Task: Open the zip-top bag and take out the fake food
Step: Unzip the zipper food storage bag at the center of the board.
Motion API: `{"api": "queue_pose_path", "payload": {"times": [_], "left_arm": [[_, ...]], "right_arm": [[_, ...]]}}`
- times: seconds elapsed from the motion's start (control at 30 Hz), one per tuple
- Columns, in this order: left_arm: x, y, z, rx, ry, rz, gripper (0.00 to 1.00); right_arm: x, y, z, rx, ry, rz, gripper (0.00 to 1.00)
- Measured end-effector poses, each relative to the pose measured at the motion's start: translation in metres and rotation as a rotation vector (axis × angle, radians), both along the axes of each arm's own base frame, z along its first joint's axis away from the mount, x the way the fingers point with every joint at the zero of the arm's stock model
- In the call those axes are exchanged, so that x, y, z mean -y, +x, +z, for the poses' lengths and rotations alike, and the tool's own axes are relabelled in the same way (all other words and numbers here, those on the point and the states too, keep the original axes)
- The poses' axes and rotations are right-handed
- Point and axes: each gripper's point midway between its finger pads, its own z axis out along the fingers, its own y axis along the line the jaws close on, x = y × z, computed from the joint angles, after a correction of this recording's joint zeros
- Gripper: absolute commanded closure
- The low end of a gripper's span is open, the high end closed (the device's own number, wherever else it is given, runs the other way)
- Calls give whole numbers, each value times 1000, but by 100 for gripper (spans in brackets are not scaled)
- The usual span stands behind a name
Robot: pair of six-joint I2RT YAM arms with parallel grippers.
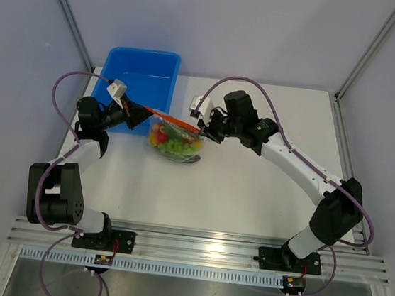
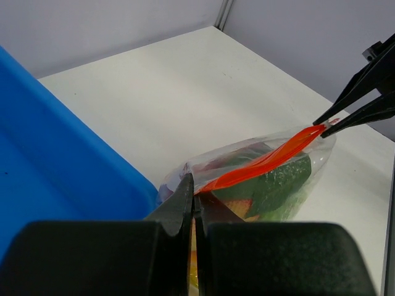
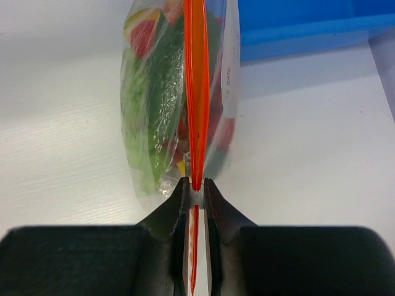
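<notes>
While pinched at both ends, hangs taut like a washing line over the far-left part of the white table [image 1: 249, 197]: the zip-top bag [image 1: 175, 140], just beside the near right corner of the blue tub [image 1: 145, 71].

Over to the left gripper [image 1: 144, 113]: clamped tight on the tub-side end of the orange-red zip strip [image 1: 174, 119], fingers [image 2: 182, 203] pressed flat together in the wrist view. Then the right gripper [image 1: 203, 129]: closed narrowly on the opposite end, a sliver of strip and clear plastic between the black tips [image 3: 176, 203].

Between the two pinches, one straight closed line of orange in the right wrist view.

Below the strip, sagging inside the plastic, the fake food [image 1: 173, 144]: green grapes [image 1: 180, 146], a dark green cucumber [image 3: 163, 80], a red piece [image 3: 143, 38]. White label [image 3: 228, 80] marked "DATE" on the side facing the tub.

Belly of the bag low at the surface; hard to say whether touching or just above.

All around: matte white tabletop, pale grey walls, aluminium posts [image 1: 67, 12] rising at the far corners, a slotted aluminium rail [image 1: 200, 248] along the near edge with both arm bases bolted on.
</notes>
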Motion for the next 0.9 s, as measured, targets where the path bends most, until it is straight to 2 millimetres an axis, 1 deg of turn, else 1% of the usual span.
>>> {"api": "queue_pose_path", "payload": {"times": [0.2,0.3,0.4,0.57,0.63,0.7,0.73,0.77,0.8,0.83,0.9], "left_arm": [[-3,3,-1,12,16,15,100],[-4,4,-2,14,21,21,100],[-5,5,-2,21,27,27,100],[-6,6,-3,26,36,30,100],[-6,6,-3,29,38,31,100],[-6,6,-3,31,40,32,100],[-6,6,-3,32,40,32,100],[-6,6,-3,32,41,32,100],[-6,6,-3,33,41,32,100],[-7,7,-3,34,42,35,100],[-9,8,-3,37,43,41,100]], "right_arm": [[22,-10,11,-27,-23,-89,98],[32,-12,13,-35,-39,-134,98],[38,-13,11,-49,-55,-165,98],[48,-18,2,-97,-93,-204,98],[50,-21,2,-113,-103,-211,98],[50,-22,3,-120,-103,-211,94],[50,-23,3,-123,-102,-209,84],[50,-24,3,-126,-102,-207,69],[50,-25,3,-130,-99,-205,65],[50,-26,4,-130,-98,-201,63],[52,-30,6,-131,-88,-191,63]]}}
